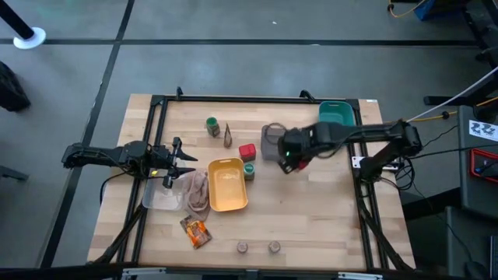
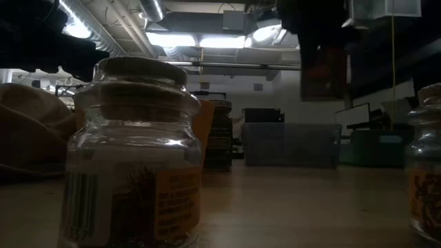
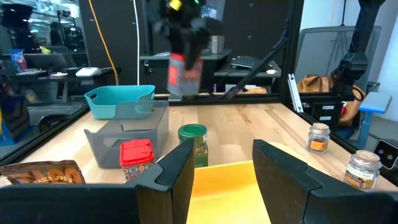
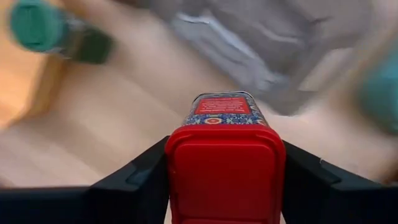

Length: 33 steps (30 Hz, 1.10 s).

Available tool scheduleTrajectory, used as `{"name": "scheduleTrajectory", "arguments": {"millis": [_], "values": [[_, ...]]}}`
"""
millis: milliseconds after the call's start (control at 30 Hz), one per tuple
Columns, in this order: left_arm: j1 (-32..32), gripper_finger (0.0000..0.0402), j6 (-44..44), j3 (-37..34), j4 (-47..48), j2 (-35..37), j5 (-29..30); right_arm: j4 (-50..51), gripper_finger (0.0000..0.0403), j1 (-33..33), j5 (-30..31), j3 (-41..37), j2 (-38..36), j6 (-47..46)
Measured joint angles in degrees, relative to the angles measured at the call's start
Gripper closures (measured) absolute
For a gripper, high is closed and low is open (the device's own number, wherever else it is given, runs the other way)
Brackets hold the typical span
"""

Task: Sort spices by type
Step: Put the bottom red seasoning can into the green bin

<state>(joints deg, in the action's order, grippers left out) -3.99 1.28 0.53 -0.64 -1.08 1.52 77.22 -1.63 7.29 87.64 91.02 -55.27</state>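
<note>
My right gripper (image 1: pixel 293 159) hangs above the table in front of the grey tray (image 1: pixel 271 142) and is shut on a red block (image 3: pixel 185 71). The second red block (image 1: pixel 247 152) stands on the table beside that tray. One green-lidded jar (image 1: pixel 249 170) stands by the yellow tray (image 1: pixel 227 187), the other (image 1: pixel 212 124) near a dark sachet (image 1: pixel 228 136). An orange-brown sachet (image 1: pixel 196 231) and two tiny round jars (image 1: pixel 243 246) (image 1: pixel 274 246) sit by the near edge. My left gripper (image 1: pixel 176 160) waits open over the clear tray (image 1: pixel 159 196). My right gripper pinches the red block between its two fingers (image 4: pixel 140 174), one on each side of the lid end (image 4: pixel 225 163). The fingers come from above, pointing down. The block hangs below them roughly upright, lifted clear of the table.
A beige cloth (image 1: pixel 198 190) lies between the clear and yellow trays. A teal tray (image 1: pixel 336 113) sits at the far right corner. Bare wood shows to the right of the yellow tray and along the near right side.
</note>
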Motion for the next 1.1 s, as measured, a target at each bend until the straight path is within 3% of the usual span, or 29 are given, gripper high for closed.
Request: {"name": "scheduleTrajectory", "arguments": {"millis": [233,500,667,800,1100], "values": [[0.0,0.0254,0.0,0.0,0.0,0.0,0.0,13.1,0.0167,8.3,2.9,6.3,-0.1,4.1],[0.0,0.0254,0.0,0.0,0.0,0.0,0.0,12.8,0.0182,20.6,4.5,6.3,-0.1,14.2],[0.0,0.0254,0.0,0.0,0.0,0.0,0.0,12.8,0.0171,29.1,5.5,6.3,-0.1,19.4],[0.0,0.0254,0.0,0.0,0.0,0.0,0.0,12.8,0.0156,35.8,6.5,6.3,-0.1,21.9],[0.0,0.0254,0.0,0.0,0.0,0.0,0.0,6.2,0.0174,45.8,8.7,3.6,-0.1,25.8]]}}
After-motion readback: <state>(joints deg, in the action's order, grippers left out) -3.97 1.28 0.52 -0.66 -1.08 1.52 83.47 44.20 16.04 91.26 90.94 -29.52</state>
